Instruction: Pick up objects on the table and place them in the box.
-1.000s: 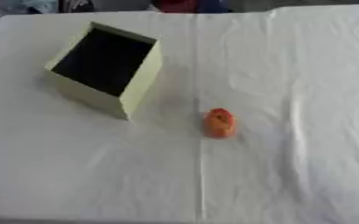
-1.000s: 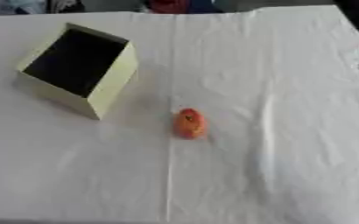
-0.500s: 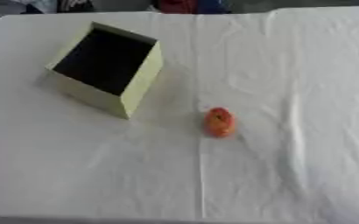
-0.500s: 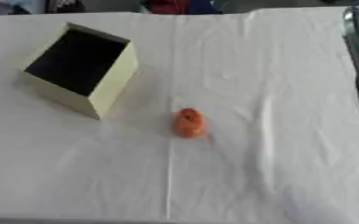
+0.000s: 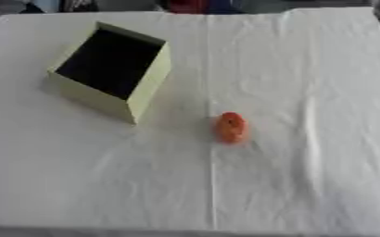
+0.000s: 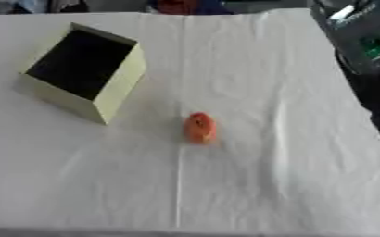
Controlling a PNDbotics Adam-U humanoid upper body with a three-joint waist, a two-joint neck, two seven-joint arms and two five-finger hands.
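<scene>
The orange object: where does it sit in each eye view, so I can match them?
Left eye view: orange object right of centre, on the white cloth.
Right eye view: it sits at centre.
Shared landmark: the yellow box, up and to its left, apart from it.

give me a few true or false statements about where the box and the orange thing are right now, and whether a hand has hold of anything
1. The orange object lies inside the box. False: it lies on the white cloth, apart from the box.
2. The box is open at the top and dark inside. True.
3. The orange object is to the right of the box. True.
4. A robot hand grips the orange object. False: no hand touches it.
5. Several objects lie on the cloth beside the box. False: only the orange one.
</scene>
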